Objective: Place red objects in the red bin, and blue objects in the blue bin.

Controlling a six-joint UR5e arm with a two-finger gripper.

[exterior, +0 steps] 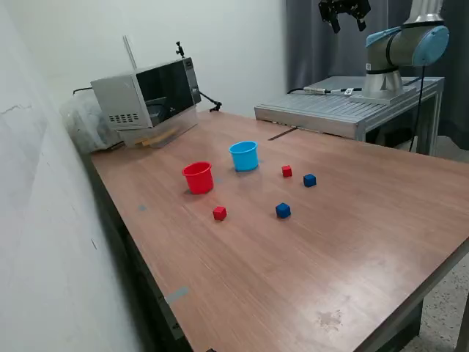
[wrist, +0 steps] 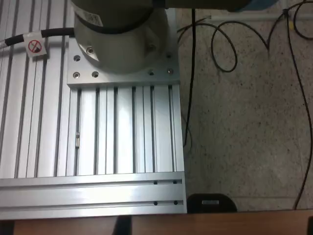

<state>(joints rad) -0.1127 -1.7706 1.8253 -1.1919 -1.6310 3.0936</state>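
A: Going across the exterior view from its left, what's on the tabletop [exterior: 352, 242]?

B: The red bin [exterior: 198, 177] comes first, upright, with the blue bin [exterior: 244, 156] just beside it toward the exterior view's right and a little farther back. In front of the red bin lies 1 red cube [exterior: 219, 213]. Further right is a blue cube [exterior: 283, 210], then the second red cube [exterior: 286, 171], then the second blue cube [exterior: 310, 180]. All 4 sit on the wood, apart from each other and outside both bins, so I'd judge the sorting not yet begun.

A: And the gripper [exterior: 344, 16]?

B: High up at the back, above the aluminium base plate [exterior: 330, 110], well apart from every cube. Its fingers [exterior: 334, 20] look spread, with nothing between them. The wrist view shows that plate, the robot's base, the floor and a strip of the tabletop, no cubes.

A: How should the first pick go?

B: I'd take the front red cube: it's nearest the red bin and has free space around it. Come down square over it, with the spread fingers straddling 2 flat faces, and close low. The cubes are tiny, so a slight offset could flick one away. Lift clear of the rim, then release over the bin's mouth.
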